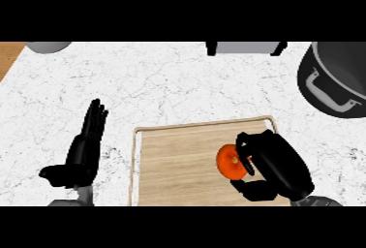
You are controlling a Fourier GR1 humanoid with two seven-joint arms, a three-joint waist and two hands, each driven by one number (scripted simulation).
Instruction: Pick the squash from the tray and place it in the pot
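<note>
An orange squash [229, 161] lies on the wooden tray [178, 164] at its right side. My right hand [277, 162] lies over the squash's right half, fingers and thumb curled round it, hiding part of it. The dark pot [336, 77] with a grey handle stands at the upper right edge of the counter, well apart from the tray. At the left of the tray my left hand [84, 147] rests open, fingers straight and pointing away from me.
A grey round object [49, 46] shows at the top left edge. A light grey appliance with black feet [246, 47] stands at the top centre. The white marble counter [164, 87] spreads between tray and pot; a wooden strip shows far left.
</note>
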